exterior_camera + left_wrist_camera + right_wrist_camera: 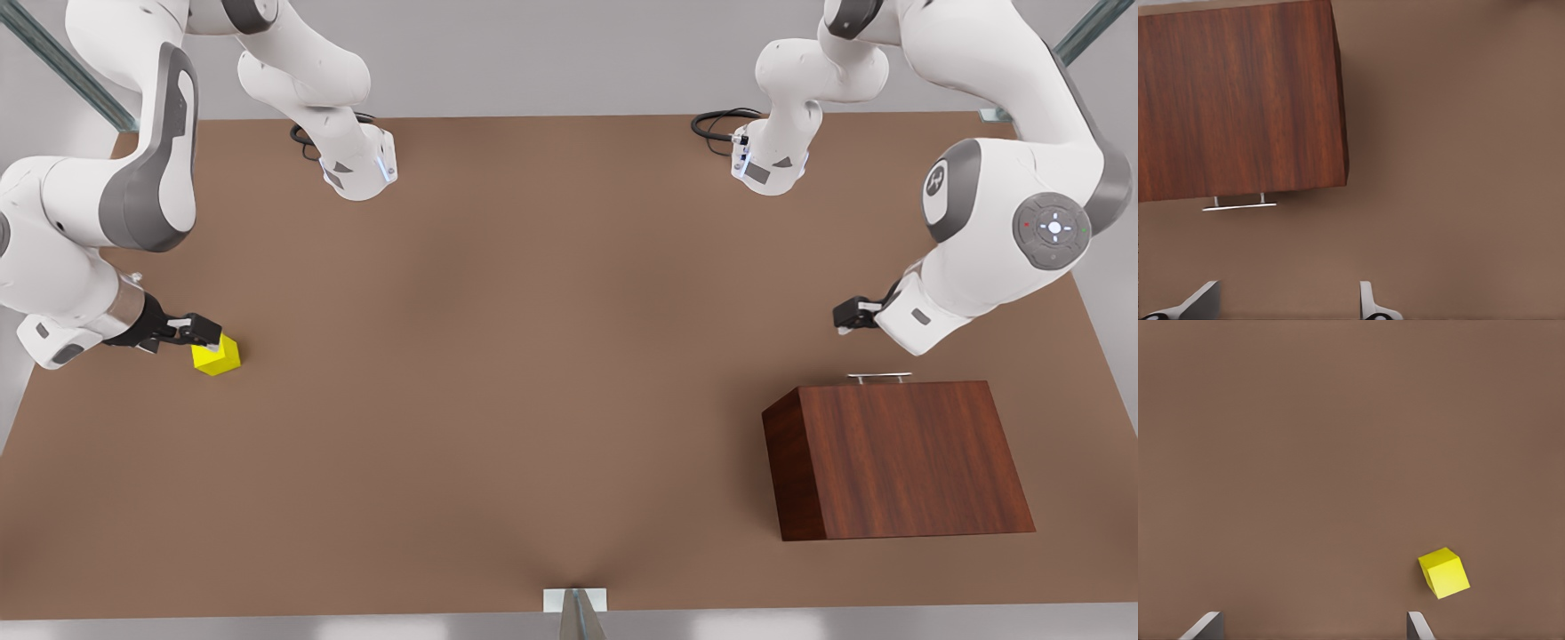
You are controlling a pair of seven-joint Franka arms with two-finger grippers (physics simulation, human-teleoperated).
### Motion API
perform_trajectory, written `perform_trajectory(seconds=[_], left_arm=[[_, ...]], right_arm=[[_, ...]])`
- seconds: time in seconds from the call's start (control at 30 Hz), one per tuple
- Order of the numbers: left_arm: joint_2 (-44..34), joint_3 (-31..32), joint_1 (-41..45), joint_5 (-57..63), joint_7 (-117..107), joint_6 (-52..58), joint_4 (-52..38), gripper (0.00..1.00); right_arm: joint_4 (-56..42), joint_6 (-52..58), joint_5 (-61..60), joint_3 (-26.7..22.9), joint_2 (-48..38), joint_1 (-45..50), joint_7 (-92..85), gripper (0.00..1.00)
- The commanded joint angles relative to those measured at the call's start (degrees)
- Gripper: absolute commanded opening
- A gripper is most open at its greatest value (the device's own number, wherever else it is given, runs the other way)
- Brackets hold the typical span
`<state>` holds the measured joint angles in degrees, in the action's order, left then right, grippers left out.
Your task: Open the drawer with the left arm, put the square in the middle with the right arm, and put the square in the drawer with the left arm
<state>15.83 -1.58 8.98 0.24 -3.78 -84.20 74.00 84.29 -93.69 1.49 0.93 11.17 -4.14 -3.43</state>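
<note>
The square (216, 356) is a small yellow cube lying on the brown table (533, 373) at the front view's left. My right gripper (200, 331) hovers right beside it, open. In the right wrist view the square (1443, 572) lies just off one fingertip (1417, 625), not between the two. The drawer sits in a dark wood-grain box (898, 458) at the front view's right, its silver handle (878, 377) close against the box. My left gripper (849, 313) hangs open a short way behind the handle (1239, 207), with its fingertips (1368, 301) apart from it.
The two arm bases (360, 169) (769, 164) stand at the table's far edge with black cables beside them. A small white bracket (575, 600) sits at the near edge. Bare tabletop lies between the square and the box.
</note>
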Motion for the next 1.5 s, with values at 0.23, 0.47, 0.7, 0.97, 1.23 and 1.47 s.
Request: perform_trajectory(seconds=[0.23, 0.47, 0.7, 0.97, 1.23, 1.47], left_arm=[[-10.02, -2.99, -0.45, 0.64, -34.09, -13.26, 18.81, 1.0], [-18.72, -4.66, -0.45, 0.82, -63.8, -46.21, 47.28, 1.0], [-19.17, -7.29, -0.54, 0.56, -74.0, -63.89, 59.15, 1.0], [-17.85, -9.58, -0.54, 0.56, -74.18, -69.34, 63.2, 1.0], [-15.3, -10.46, -1.24, 0.03, -74.18, -71.63, 63.73, 1.0], [-13.36, -10.46, -1.24, -0.06, -74.18, -72.95, 63.64, 1.0]], right_arm=[[8.26, -5.45, -0.52, -1.46, 0.0, -0.69, -12.3, 1.0], [24.69, -26.19, -1.4, -5.06, 0.61, -2.45, -32.7, 1.0], [32.08, -39.55, -1.4, -8.84, 5.35, -5.96, -48.16, 1.0], [30.41, -42.01, -4.39, -9.02, 12.83, -12.12, -56.78, 1.0], [31.38, -44.65, -6.23, -9.02, 15.46, -13.0, -57.04, 1.0], [32.6, -44.56, -6.32, -9.02, 15.38, -13.52, -58.18, 1.0]])
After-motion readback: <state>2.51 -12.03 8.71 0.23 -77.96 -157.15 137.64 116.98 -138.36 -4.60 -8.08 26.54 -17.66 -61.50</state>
